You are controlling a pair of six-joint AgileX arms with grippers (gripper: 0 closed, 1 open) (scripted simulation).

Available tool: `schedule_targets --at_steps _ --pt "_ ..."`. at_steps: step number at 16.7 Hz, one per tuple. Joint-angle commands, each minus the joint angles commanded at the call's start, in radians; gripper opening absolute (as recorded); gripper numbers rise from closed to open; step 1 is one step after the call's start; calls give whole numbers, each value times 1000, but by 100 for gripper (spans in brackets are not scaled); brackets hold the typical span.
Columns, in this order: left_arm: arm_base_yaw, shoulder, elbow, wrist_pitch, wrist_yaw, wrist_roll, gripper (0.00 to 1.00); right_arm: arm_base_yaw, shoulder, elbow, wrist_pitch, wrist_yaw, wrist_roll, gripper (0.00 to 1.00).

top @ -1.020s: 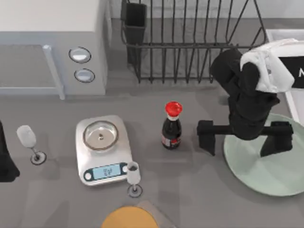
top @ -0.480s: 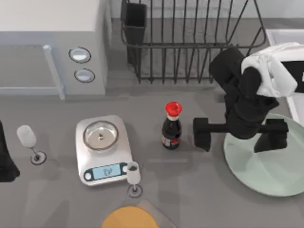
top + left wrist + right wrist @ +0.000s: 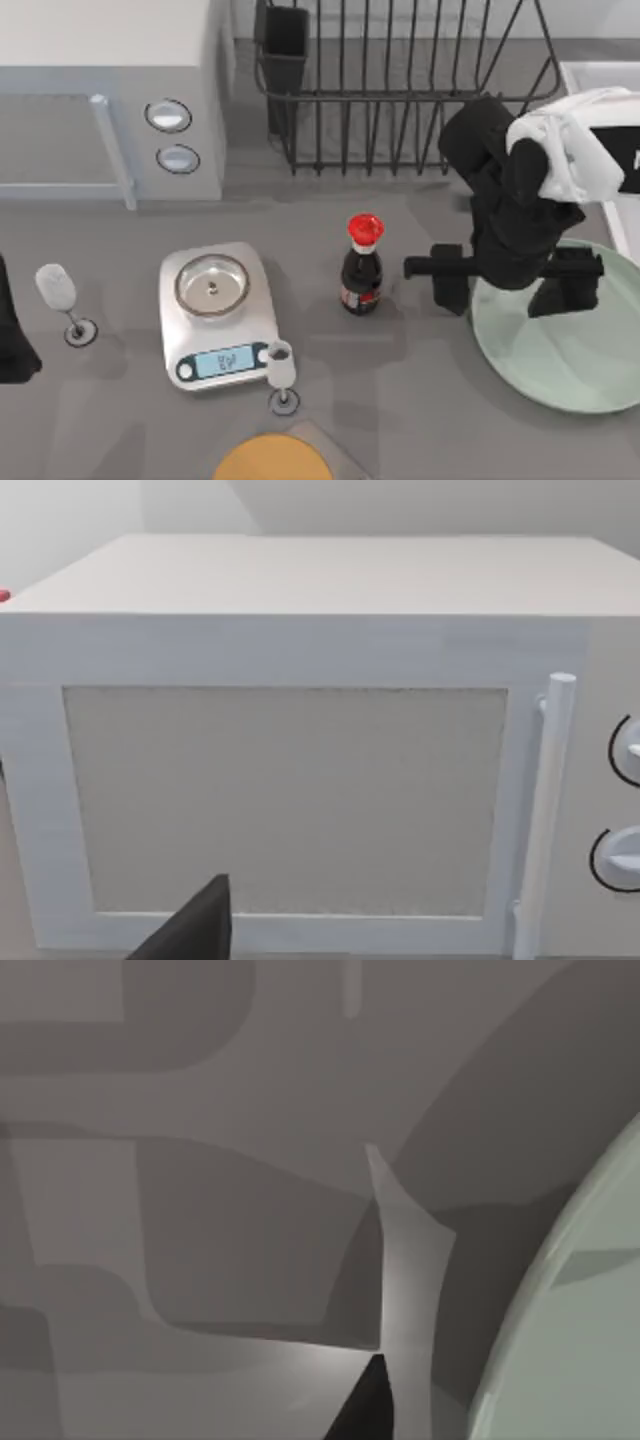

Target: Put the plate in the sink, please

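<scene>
The pale mint-green plate (image 3: 570, 365) lies flat on the table at the right, and its curved rim also shows in the right wrist view (image 3: 580, 1340). My right gripper (image 3: 507, 283) hangs open over the plate's left rim, with one finger (image 3: 450, 282) outside the rim on the table side and the other finger (image 3: 565, 287) above the plate. Nothing is held between them. The sink (image 3: 592, 72) is the white basin at the far right, partly covered by the right arm. My left arm (image 3: 10, 335) stays parked at the table's left edge.
A soy sauce bottle (image 3: 361, 265) stands just left of the right gripper. A scale (image 3: 218, 310), two wine glasses (image 3: 281, 372) (image 3: 60, 295) and an orange disc (image 3: 270, 462) occupy the front left. The microwave (image 3: 100, 90) and black dish rack (image 3: 400, 90) line the back.
The right gripper's fingers have drawn closer together; the outer finger moved right toward the plate's rim. The gripper shifted slightly toward the back. The plate has not moved.
</scene>
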Motion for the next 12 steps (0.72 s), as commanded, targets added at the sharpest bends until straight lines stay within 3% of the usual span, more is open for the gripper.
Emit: schedule_targets --at_steps 4,12 --pt "0 0 0 0 0 0 100 0 0 0 0 0 0 2" --pt "0 0 0 0 0 0 100 0 0 0 0 0 0 0"
